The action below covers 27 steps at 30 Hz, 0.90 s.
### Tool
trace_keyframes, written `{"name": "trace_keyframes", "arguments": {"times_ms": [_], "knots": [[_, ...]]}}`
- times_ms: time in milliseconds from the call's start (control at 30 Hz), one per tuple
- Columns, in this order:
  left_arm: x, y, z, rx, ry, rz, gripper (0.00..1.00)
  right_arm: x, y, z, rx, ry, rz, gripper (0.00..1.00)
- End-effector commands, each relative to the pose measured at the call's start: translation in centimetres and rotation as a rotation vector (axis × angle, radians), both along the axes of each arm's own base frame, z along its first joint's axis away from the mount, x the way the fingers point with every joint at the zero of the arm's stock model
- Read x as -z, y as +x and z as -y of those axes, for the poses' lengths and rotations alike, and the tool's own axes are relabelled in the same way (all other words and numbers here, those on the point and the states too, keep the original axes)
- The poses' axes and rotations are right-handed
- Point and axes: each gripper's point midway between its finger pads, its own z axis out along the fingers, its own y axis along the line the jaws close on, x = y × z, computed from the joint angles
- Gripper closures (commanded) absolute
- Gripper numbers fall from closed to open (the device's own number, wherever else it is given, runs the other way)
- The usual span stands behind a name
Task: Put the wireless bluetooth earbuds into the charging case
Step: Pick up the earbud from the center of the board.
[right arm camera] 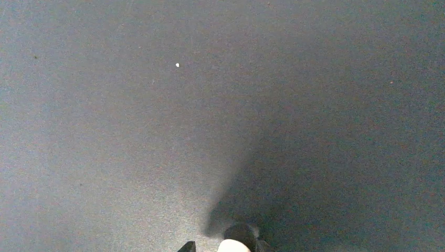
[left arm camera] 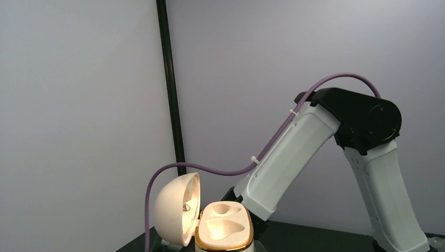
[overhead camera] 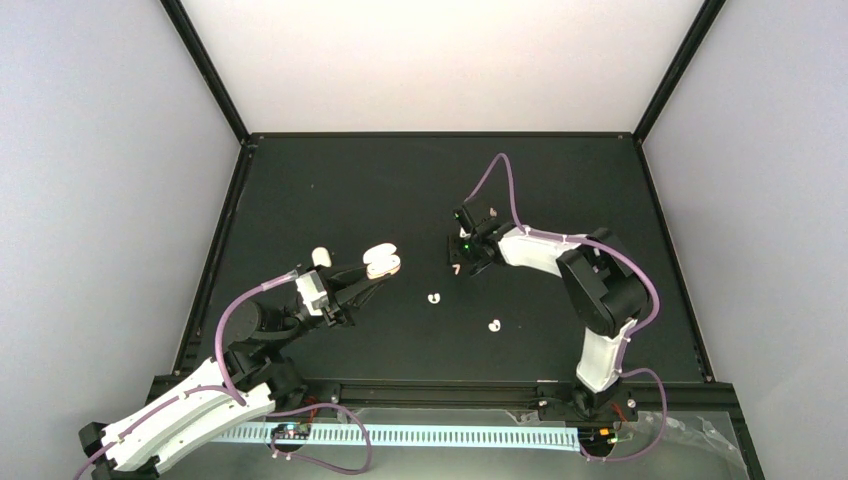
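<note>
From where I stand, the left pincer (overhead camera: 375,270) is clamped on the base of the charging case (overhead camera: 383,259) and holds it up off the black table (overhead camera: 560,180), left of the middle. The case is open. In the left wrist view its domed lid (left arm camera: 176,210) swings out to the left, and the gold-rimmed base (left arm camera: 224,227) faces up with both moulded wells showing their bare cream lining.

The right pincer (overhead camera: 461,262) reaches in from the right, and its fingers are open around a tiny white earbud (overhead camera: 457,269). In its own camera the earbud shows as a pale rounded tip between two open dark fingertips (right arm camera: 188,246) at the bottom edge, resting on the table. It looks slim from above, but it is too small to make out its shape for sure. This earbud is to the right of the open case, well apart from it, at about the same depth on the table.

One curled earbud (overhead camera: 433,297) lies on the table between the two pincers and a little nearer than both. A second curled earbud (overhead camera: 494,325) lies nearer again and further right, on the near side of the right pincer. A small white oval object (overhead camera: 321,257) sits just left of the left pincer; I cannot tell what it is
</note>
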Motion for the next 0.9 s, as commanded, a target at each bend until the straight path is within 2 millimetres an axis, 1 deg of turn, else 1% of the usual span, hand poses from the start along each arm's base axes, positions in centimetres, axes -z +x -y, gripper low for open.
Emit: {"name": "trace_keyframes", "arguments": {"times_ms": [0,167,300,433,700,867], "knots": [[-1.2,-0.3,-0.3,-0.007,-0.014,0.024,0.99,0.7,0.0,1.5,0.007,-0.084,-0.007,0.71],[-1.2,-0.4,-0.4,-0.004,-0.019,0.023,0.98,0.5,-0.2,2.5,-0.01,-0.168,0.003,0.69],[-1.3,-0.4,-0.3,0.0,-0.019,0.025,0.98,0.4,-0.3,2.2,-0.041,-0.245,0.01,0.66],[-1.4,-0.6,-0.5,0.0,-0.026,0.028,0.98,0.5,-0.3,2.0,-0.039,-0.318,0.004,0.66],[-1.9,-1.0,-0.9,0.008,-0.041,0.038,0.98,1.1,-0.9,0.8,-0.019,-0.359,-0.043,0.67],[-2.1,-1.2,-1.1,0.01,-0.053,0.044,0.99,1.3,-1.2,1.0,-0.019,-0.385,-0.058,0.67]]}}
